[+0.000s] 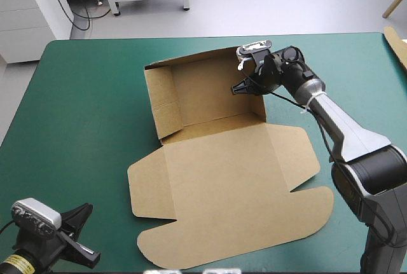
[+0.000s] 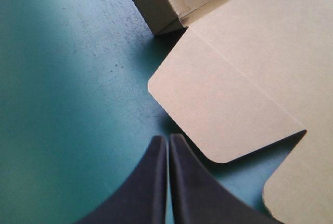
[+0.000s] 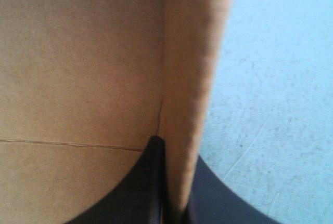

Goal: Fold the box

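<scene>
High view: right gripper [image 1: 241, 87] pinches box [image 1: 216, 178] wall, left gripper [image 2: 167, 146] closed above teal-green cover [image 1: 82, 109].

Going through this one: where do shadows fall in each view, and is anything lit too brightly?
High view: even light, with only thin shadows at the box lid's edges on the teal-green cover. Left wrist view: broad dark shade over the cover beside the left gripper, and a narrow shadow under the lid flap. Right wrist view: the cover beyond the wall pinched in the right gripper looks very bright.
</scene>
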Robot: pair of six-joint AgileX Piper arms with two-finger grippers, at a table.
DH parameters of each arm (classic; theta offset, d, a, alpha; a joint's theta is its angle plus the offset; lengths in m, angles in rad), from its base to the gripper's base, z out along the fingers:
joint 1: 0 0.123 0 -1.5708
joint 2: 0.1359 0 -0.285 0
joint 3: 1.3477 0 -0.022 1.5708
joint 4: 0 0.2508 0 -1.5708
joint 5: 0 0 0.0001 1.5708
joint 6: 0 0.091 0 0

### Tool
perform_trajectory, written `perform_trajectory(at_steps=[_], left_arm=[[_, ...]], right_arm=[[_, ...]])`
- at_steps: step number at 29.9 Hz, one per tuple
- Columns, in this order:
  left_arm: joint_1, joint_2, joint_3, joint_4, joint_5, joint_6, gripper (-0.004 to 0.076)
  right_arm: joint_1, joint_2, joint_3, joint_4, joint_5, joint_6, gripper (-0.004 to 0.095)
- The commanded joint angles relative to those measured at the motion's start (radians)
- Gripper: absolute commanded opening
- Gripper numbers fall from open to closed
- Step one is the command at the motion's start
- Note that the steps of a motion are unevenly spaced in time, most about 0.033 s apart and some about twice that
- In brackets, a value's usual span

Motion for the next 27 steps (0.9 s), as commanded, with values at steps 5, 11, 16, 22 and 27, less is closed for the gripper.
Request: perform_trajectory(at_steps=[5,11,16,22,27], left_arm=[[-0.006,0.012,-0.023,-0.014,-0.072,-0.014,-0.0008],[-0.006,0.012,-0.023,-0.014,-0.072,-0.014,-0.0008],[-0.006,0.012,-0.023,-0.014,-0.072,-0.014,-0.0008],[-0.006,0.012,-0.023,-0.014,-0.072,-0.014,-0.0008],[-0.006,0.012,-0.023,-0.014,-0.064,-0.014,-0.0008]], right_arm=[[-0.079,-0.053,-0.028,-0.077,0.032,0.023,-0.0021],[-0.207,-0.053,-0.028,-0.045,0.115,-0.018,-0.0021],[-0.307,-0.053,-0.028,-0.045,0.177,-0.067,-0.0022],[-0.432,-0.053,-0.029,-0.047,0.235,-0.102,-0.0022],[-0.557,-0.053,-0.031,-0.047,0.233,-0.141,-0.0021]])
